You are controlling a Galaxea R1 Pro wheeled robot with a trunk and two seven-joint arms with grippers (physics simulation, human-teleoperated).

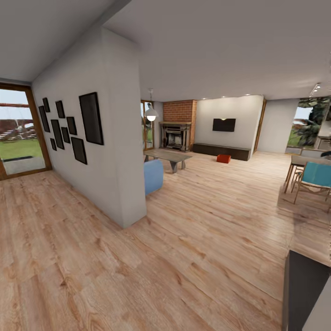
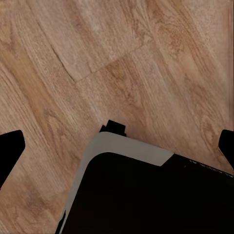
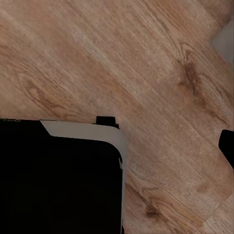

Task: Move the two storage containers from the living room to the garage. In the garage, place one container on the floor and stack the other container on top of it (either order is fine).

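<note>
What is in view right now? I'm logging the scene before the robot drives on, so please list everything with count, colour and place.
Storage container: one visible, orange-red, on the wood floor in front of the bench.
Bench: one, dark, long and low, along the far wall under the TV.
TV: one, black, on the far white wall.
Fireplace: one, red brick, far wall left of the TV.
Coffee table: one, grey, before the fireplace.
Blue seat: one, behind the partition wall's end.
Picture frames: about nine, black, on the partition wall.
Blue chair: one, right edge by a table.
Wood floor: light planks, throughout.
Left fingers: black, wide apart, empty, above the floor.
Right fingers: one black tip visible.
</note>
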